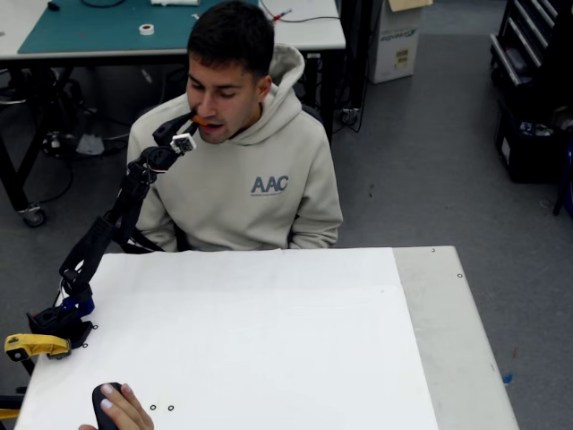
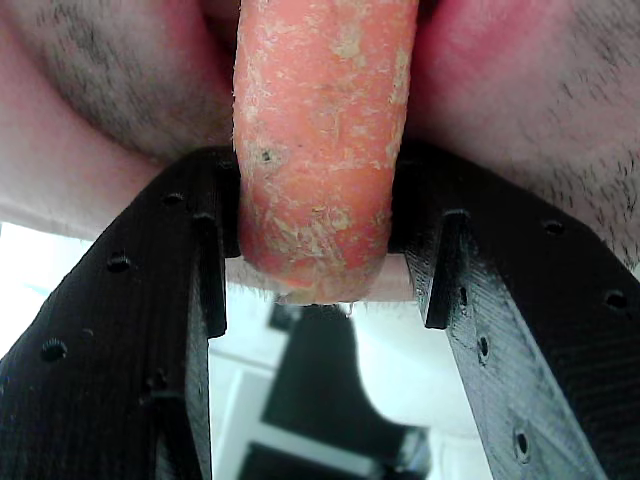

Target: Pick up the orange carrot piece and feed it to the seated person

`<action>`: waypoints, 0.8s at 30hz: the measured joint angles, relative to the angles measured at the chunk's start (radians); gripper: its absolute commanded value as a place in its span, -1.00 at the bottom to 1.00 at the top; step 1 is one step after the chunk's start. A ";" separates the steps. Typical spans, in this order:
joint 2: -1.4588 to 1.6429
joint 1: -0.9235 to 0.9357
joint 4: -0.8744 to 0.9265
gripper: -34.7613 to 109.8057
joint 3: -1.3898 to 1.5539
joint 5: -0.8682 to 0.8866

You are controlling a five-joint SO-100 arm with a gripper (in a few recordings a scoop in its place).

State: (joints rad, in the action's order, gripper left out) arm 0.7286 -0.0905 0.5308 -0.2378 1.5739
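The orange carrot piece (image 2: 318,150) sits clamped between the jaws, touching the seated person (image 1: 260,179).

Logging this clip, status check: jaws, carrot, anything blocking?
Gripper raised at the seated person, jaws shut on the orange carrot piece. Carrot tip at his mouth. Nothing in the way.

My fixed view looks down from high above the desk's (image 1: 269,340) near edge, facing across it to the seated person (image 1: 242,170) beyond the far edge. My wrist view sits right behind the jaws, extremely close, looking along them at the orange carrot piece (image 2: 315,150); both views share that mouth region.
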 measured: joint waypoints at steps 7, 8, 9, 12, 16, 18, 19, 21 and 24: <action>0.000 0.000 0.000 -0.55 0.000 0.000; 0.000 0.000 0.000 -0.55 0.000 0.000; 0.000 0.000 0.000 -0.55 0.000 0.000; 0.000 0.000 0.000 -0.55 0.000 0.000; 0.000 0.002 0.000 -0.55 0.000 -0.015; 0.000 0.003 0.000 -0.55 0.000 -0.048; 0.000 0.003 0.000 -0.55 0.000 -0.072; 0.000 0.006 0.000 -0.55 0.000 -0.133; -0.002 0.009 0.000 -0.55 0.002 -0.212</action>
State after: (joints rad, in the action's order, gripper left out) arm 0.7271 -0.0813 0.5308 -0.2362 1.3622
